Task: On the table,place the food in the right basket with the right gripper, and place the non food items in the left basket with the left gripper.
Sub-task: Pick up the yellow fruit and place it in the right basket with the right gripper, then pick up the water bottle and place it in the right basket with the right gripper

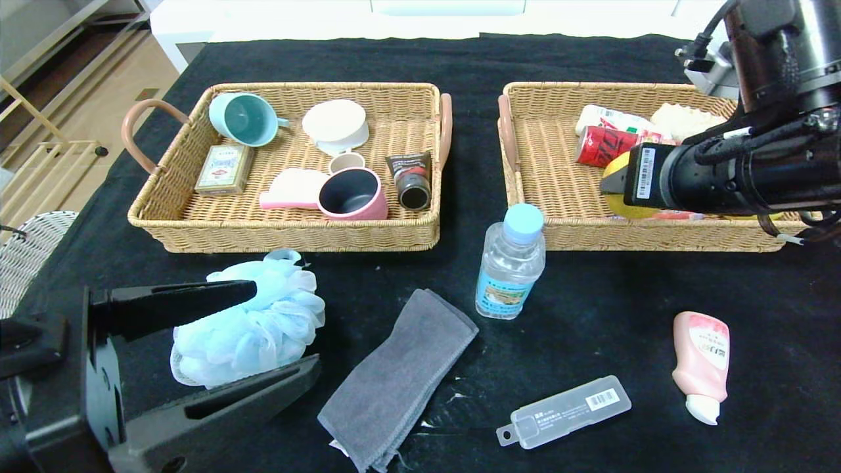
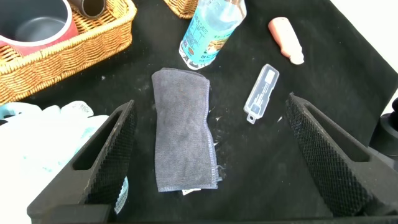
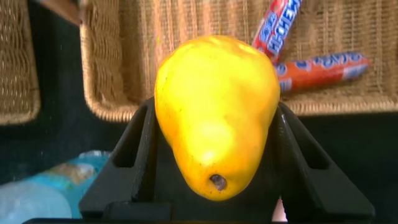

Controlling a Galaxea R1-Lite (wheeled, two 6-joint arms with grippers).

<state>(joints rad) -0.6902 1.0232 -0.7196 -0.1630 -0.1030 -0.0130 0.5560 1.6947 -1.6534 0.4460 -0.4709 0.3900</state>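
Two wicker trays sit side by side at the back of the black tabletop [image 1: 591, 309]. Over the right basket [image 1: 545, 177], the right gripper [image 3: 214, 155] has its jaws clamped on either side of the yellow pear [image 3: 214, 112], holding it above the tray, where a red can [image 1: 601, 144] and wrapped snacks [image 3: 320, 68] already lie. Down at the near left, the left gripper [image 1: 279, 328] stands with its jaws spread wide, beside the pale blue bath pouf [image 1: 253, 325], which rests on the cloth in front of the left basket [image 1: 295, 236]; whether they touch the pouf I cannot tell. Just beside the pouf lies the folded grey towel [image 1: 401, 374], and behind it the water bottle [image 1: 511, 263] stands upright between the two baskets' front corners. Nearer the front are the translucent plastic case [image 1: 565, 412] and, off to its right, the pink squeeze tube [image 1: 702, 364], cap toward the front.
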